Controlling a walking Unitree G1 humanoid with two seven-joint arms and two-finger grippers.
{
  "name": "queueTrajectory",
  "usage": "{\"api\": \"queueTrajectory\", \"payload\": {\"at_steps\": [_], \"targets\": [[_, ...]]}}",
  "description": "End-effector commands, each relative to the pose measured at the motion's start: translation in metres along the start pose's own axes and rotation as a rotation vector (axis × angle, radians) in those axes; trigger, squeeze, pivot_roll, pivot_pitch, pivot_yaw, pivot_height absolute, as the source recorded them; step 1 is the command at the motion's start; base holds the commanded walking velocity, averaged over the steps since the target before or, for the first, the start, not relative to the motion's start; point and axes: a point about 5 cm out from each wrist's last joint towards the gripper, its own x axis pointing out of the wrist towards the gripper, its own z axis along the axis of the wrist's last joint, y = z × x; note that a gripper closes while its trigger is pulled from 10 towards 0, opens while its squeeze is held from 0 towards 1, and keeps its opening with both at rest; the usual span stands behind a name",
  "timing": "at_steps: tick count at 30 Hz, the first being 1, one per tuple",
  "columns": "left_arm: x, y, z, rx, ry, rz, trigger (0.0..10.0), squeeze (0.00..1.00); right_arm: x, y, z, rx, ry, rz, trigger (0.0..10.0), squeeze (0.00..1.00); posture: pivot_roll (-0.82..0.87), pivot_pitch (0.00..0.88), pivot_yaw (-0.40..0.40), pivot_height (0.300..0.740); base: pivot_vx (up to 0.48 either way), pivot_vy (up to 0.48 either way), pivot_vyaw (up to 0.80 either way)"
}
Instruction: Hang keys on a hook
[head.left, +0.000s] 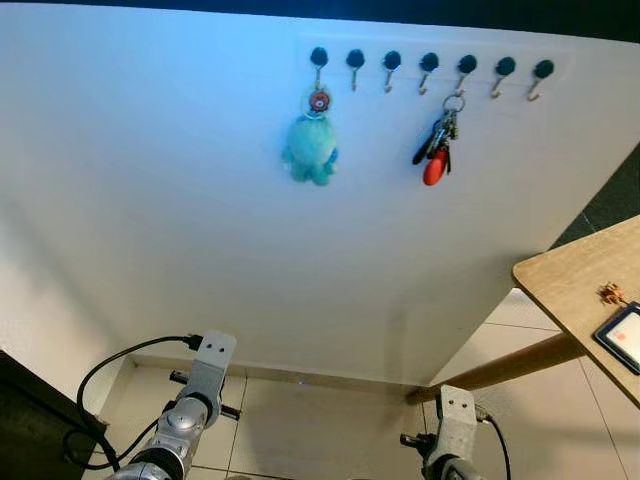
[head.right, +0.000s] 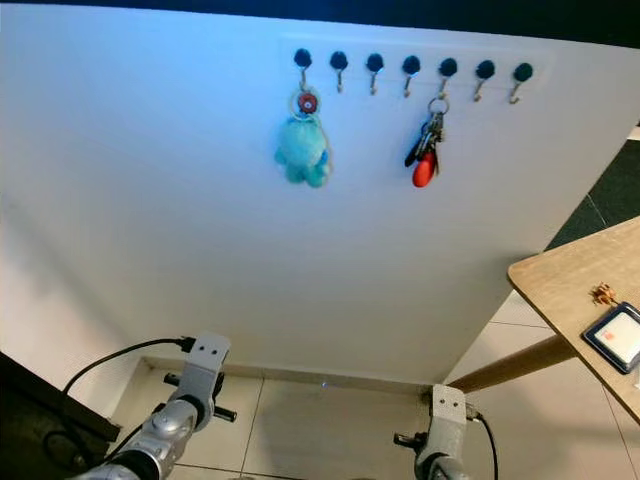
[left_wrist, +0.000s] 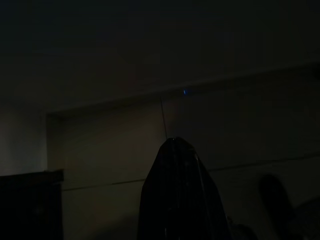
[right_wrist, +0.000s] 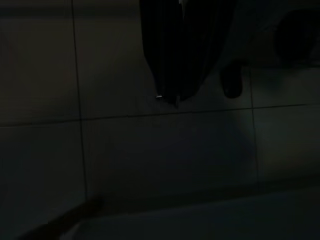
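A row of several black-knobbed hooks runs along the top of the white wall. A bunch of keys with a red fob hangs from the fifth hook from the left. A teal plush keychain hangs from the first hook. Both arms hang low near the floor, far below the hooks: my left arm and my right arm. In the dark left wrist view my left gripper looks shut with nothing in it. My right gripper also looks shut and empty over the floor tiles.
A wooden table juts in at the right, its corner close to the wall. On it lie a small framed card and a little brown object. A dark piece of furniture stands at the lower left. Tiled floor lies below.
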Motion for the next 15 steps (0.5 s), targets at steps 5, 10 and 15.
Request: {"api": "queueTrajectory", "payload": {"at_steps": [5, 10, 15], "targets": [[-0.001, 0.003, 0.001, 0.052, -0.013, -0.004, 10.0, 0.00, 0.003, 0.010, 0.020, -0.114, -0.086, 0.071, 10.0, 0.00, 0.06, 0.050, -0.021, 0.740, 0.000, -0.480, 0.00], [0.000, 0.019, 0.016, -0.001, -0.086, 0.025, 10.0, 0.00, 0.003, 0.021, 0.052, -0.163, -0.260, 0.150, 10.0, 0.00, 0.06, 0.056, -0.019, 0.740, 0.000, 0.000, 0.00], [-0.002, 0.035, 0.034, -0.048, -0.183, 0.058, 10.0, 0.00, -0.002, 0.034, 0.081, -0.232, -0.415, 0.216, 10.0, 0.00, 0.05, 0.058, -0.016, 0.740, 0.000, 0.000, 0.00]]}}
